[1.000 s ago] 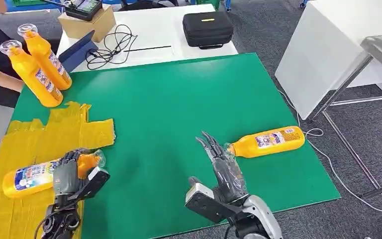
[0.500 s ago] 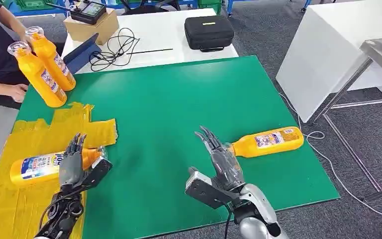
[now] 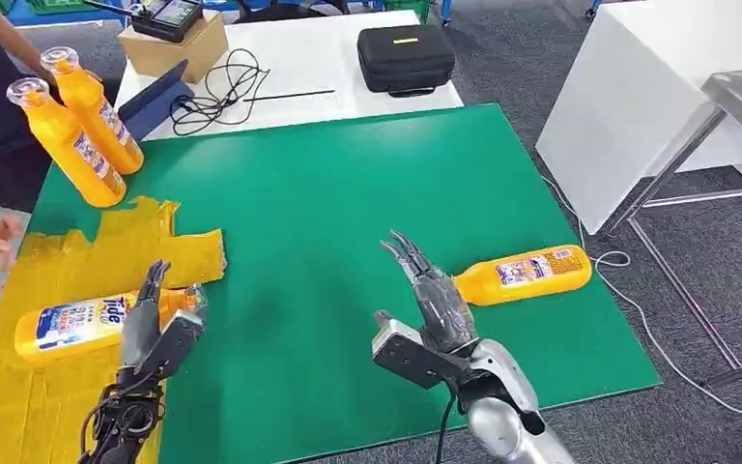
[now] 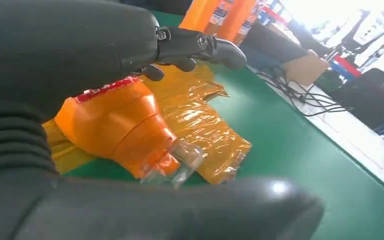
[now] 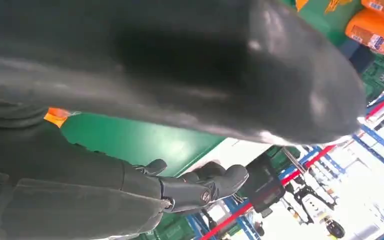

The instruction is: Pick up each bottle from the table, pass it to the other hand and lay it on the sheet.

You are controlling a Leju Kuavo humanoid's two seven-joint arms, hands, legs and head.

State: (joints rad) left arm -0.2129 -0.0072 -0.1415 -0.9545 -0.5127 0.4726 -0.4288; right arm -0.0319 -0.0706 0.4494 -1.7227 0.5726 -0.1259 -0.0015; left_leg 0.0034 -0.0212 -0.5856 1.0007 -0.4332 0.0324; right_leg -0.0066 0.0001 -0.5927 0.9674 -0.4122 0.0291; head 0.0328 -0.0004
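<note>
Bottles (image 3: 77, 321) number four (two upright); both hands (image 3: 151, 327) (image 3: 432, 298) splayed, grasping nothing.

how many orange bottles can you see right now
4. Two orange plastic bottles stand upright at the green mat's far left corner. One lies on the yellow sheet by the left hand. One lies on the mat beyond the right hand.

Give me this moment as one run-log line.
left hand: open, beside bottle on sheet | right hand: open, by bottle on table | yellow sheet: one bottle laid | two upright bottles waiting
</note>
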